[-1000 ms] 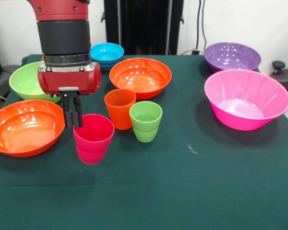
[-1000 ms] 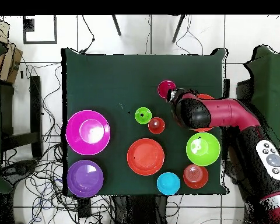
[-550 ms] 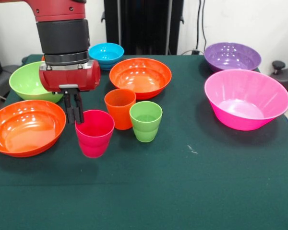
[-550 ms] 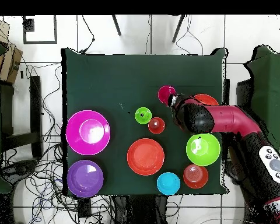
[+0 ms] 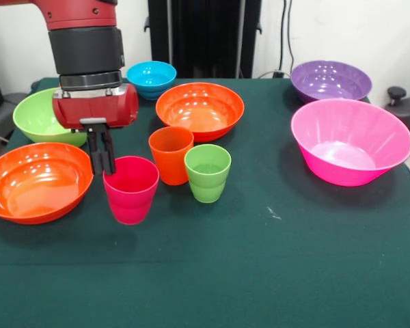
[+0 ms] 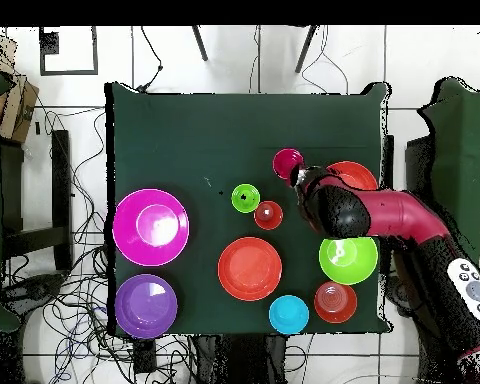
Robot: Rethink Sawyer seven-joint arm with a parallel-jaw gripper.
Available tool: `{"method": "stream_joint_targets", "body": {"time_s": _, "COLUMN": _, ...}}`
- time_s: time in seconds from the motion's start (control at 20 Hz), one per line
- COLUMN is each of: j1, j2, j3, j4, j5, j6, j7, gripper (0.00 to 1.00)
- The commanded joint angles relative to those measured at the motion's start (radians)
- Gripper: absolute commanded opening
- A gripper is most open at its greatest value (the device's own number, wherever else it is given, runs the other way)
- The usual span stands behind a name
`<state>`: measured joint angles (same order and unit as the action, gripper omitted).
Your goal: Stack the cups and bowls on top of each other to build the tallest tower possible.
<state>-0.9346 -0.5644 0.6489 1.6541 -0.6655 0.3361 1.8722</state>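
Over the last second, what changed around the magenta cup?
The tool, shut on the magenta cup's rim, carried it slightly away from the orange cup. The green cup and all bowls stayed put.

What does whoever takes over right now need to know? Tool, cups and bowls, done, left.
Tool: shut on the rim of the magenta cup, which looks lifted just off the table.
Orange cup and green cup stand beside it, touching each other.
Bowls all separate: the nearest orange bowl by the tool, pink bowl across the table.
Done: nothing stacked.
Left: the whole tower.
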Motion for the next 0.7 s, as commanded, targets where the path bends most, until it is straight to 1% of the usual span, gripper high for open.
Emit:
{"method": "stream_joint_targets", "body": {"time_s": 0.05, "j1": 0.013, "j2": 0.060, "j3": -0.011, "j4": 0.046, "j5": 0.001, "j6": -0.081, "j7": 0.063, "gripper": 0.00}}
{"method": "stream_joint_targets", "body": {"time_s": 0.4, "j1": 0.038, "j2": 0.044, "j3": -0.042, "j4": 0.069, "j5": 0.004, "j6": -0.128, "j7": 0.101, "gripper": 0.00}}
{"method": "stream_joint_targets", "body": {"time_s": 0.7, "j1": 0.037, "j2": 0.085, "j3": -0.038, "j4": 0.048, "j5": 0.008, "j6": -0.141, "j7": 0.084, "gripper": 0.00}}
